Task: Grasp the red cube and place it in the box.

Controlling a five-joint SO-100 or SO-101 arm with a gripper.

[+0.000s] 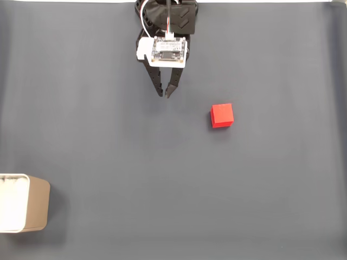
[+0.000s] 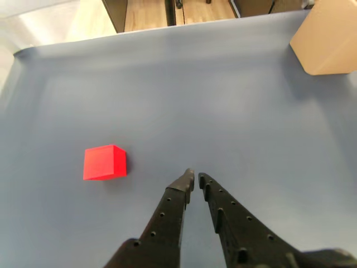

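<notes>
Fixed view puts the red cube (image 1: 222,115) on the grey surface (image 1: 108,141), right of the fingers (image 1: 158,84), which nearly meet and hold nothing. At far left, the box (image 1: 24,203) shows its white inside; the other view shows only a tan wall of the box (image 2: 329,36).

Fixed view looks straight down; other view rides behind the claw (image 2: 195,177)

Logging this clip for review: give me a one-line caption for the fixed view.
Gripper nearly closed and empty above grey mat, red cube to its right, box at lower left edge.
</notes>
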